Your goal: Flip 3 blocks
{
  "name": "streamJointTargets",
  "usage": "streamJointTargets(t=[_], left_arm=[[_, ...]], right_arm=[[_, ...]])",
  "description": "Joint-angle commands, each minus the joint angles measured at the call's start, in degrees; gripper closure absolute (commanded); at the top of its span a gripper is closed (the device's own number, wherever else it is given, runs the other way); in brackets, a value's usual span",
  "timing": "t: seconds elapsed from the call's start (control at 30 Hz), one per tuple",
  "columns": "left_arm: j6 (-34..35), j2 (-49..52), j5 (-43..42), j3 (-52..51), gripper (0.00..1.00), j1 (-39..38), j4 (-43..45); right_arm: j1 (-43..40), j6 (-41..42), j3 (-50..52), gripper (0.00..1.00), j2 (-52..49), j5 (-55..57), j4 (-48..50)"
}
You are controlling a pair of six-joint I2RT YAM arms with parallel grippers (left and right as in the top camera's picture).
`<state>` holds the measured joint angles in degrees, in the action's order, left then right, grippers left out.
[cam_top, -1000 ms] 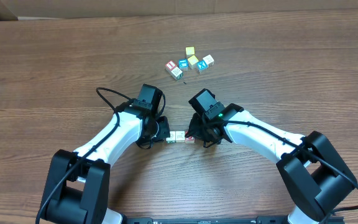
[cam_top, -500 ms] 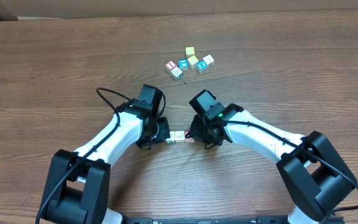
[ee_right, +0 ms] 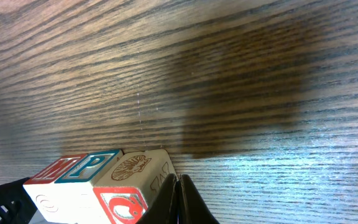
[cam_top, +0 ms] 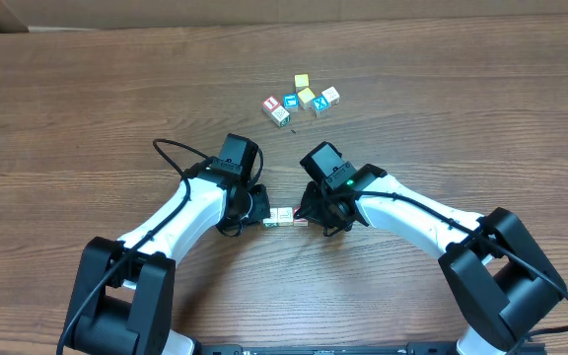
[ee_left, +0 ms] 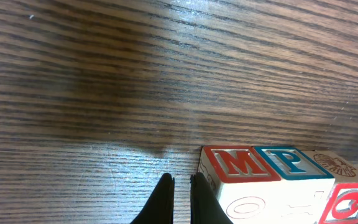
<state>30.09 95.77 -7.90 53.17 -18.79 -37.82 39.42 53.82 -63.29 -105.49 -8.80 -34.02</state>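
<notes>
Wooden alphabet blocks sit three in a row near the middle of the table, touching face to face: a red M block, a teal P block and a pale block with an engraved picture on its far side. The left end effector is clenched on nothing, its tip just beside the M end of the row. The right end effector, likewise clenched and empty, sits against the pale end. It looks as though the row is pinned between them to be rolled over as one. The risk is uneven pressure: if one tip pushes higher or harder, the row may buckle at a joint and the middle block pop out, or the tips may slip off the small end faces. Spare cubes lie well apart, further up the table.
</notes>
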Motion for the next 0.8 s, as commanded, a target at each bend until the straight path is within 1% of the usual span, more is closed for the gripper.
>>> streamJointTargets(t=[0.0, 0.13, 0.53, 0.77], left_arm=[[0.8, 0.5, -0.5, -0.6, 0.96, -0.5, 0.3], [0.8, 0.5, -2.5, -0.6, 0.96, -0.5, 0.4], [0.8, 0.5, -2.7, -0.6, 0.96, -1.4, 0.6], [0.8, 0.5, -2.6, -0.6, 0.96, -3.1, 0.6]], right_arm=[[0.3, 0.2, 0.3, 0.96, -0.3, -0.3, 0.4], [0.3, 0.2, 0.3, 0.96, -0.3, -0.3, 0.4], [0.3, 0.3, 0.3, 0.96, -0.3, -2.0, 0.6], [0.3, 0.2, 0.3, 0.96, -0.3, -2.3, 0.5]])
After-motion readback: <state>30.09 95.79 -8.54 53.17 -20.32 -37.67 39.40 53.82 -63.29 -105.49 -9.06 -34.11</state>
